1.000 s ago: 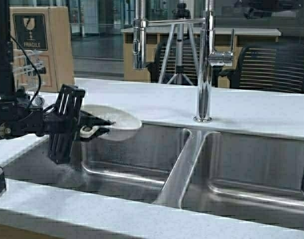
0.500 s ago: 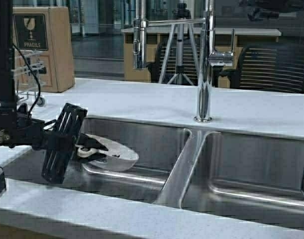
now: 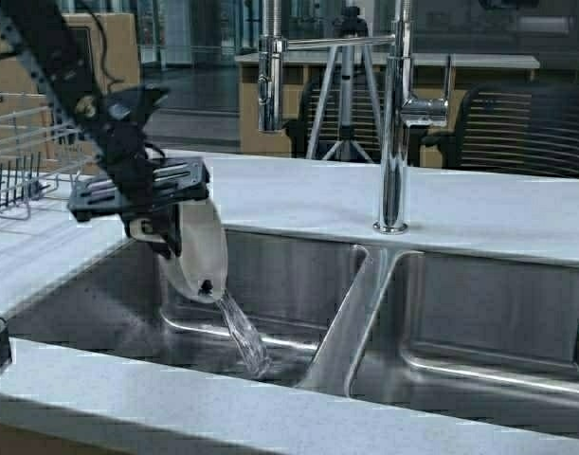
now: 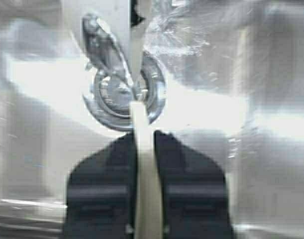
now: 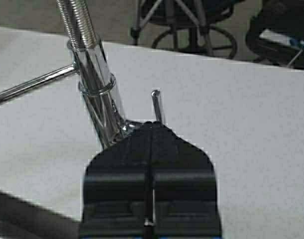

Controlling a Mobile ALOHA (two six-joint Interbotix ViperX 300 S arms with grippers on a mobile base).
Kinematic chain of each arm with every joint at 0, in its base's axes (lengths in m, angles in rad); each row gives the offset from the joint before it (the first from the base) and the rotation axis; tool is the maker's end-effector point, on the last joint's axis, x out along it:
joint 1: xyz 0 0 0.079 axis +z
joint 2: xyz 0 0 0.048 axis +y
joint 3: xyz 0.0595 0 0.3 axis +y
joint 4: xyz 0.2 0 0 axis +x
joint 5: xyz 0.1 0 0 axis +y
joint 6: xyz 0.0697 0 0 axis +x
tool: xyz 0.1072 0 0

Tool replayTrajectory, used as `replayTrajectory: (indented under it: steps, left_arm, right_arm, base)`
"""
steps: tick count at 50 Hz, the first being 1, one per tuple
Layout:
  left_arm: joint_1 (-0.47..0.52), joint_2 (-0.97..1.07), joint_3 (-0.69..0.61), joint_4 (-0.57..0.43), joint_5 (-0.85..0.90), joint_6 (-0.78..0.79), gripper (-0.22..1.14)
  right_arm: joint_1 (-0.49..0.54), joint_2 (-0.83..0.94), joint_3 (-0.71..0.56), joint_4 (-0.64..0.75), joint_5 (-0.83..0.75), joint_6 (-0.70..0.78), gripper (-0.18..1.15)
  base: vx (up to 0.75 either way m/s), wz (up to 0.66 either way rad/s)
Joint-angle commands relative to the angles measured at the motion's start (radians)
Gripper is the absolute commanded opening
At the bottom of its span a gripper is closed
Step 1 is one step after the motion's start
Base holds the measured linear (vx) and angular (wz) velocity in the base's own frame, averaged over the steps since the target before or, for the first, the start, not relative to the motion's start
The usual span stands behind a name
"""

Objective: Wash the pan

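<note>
Since prior frame, left hand has lifted pan w/ base shifted; clamped on handle, tipped vertical so water drains into sink. Right hand closed by faucet.

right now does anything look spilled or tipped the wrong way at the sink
Nothing wrong. The pan is tipped nearly on edge over the left basin, held by the left end effector, and water pours from its lowest rim into that basin. That looks like deliberate draining; none shows on the counter.
</note>
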Motion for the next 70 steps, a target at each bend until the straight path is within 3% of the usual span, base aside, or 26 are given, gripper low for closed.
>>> replayTrajectory:
  steps: [1,14,31,39,49,59,70]
  left_arm:
    - [-0.023,-0.092,-0.095,0.008,0.202,0.063,0.03]
    - [-0.100,-0.198,-0.132,0.202,0.423,0.055,0.03]
    - [-0.110,-0.117,-0.121,0.241,0.425,0.031,0.03]
    - [-0.098,-0.183,-0.126,0.291,0.436,0.060,0.03]
    - [0.026,-0.357,-0.130,0.316,0.436,0.141,0.03]
    - [0.172,-0.518,-0.156,0.313,0.437,0.383,0.03]
    - [0.362,-0.580,-0.247,0.239,0.420,0.568,0.03]
  right_arm:
    - [0.009,-0.023,-0.011,0.003,-0.020,0.000,0.05]
    - [0.012,-0.040,-0.008,0.003,-0.021,0.002,0.05]
    - [0.011,-0.038,-0.005,0.003,-0.026,-0.002,0.05]
    - [0.012,-0.038,-0.003,0.003,-0.026,-0.002,0.05]
    - [0.011,-0.038,-0.006,0.003,-0.026,-0.002,0.05]
    - [0.012,-0.034,-0.014,0.003,-0.026,-0.002,0.05]
    - [0.011,-0.032,-0.018,0.003,-0.026,-0.002,0.05]
  base:
    - [0.00,0.00]
    - [0.00,0.00]
    - [0.00,0.00]
    - [0.00,0.00]
    - [0.00,0.00]
    - [0.00,0.00]
    - [0.00,0.02]
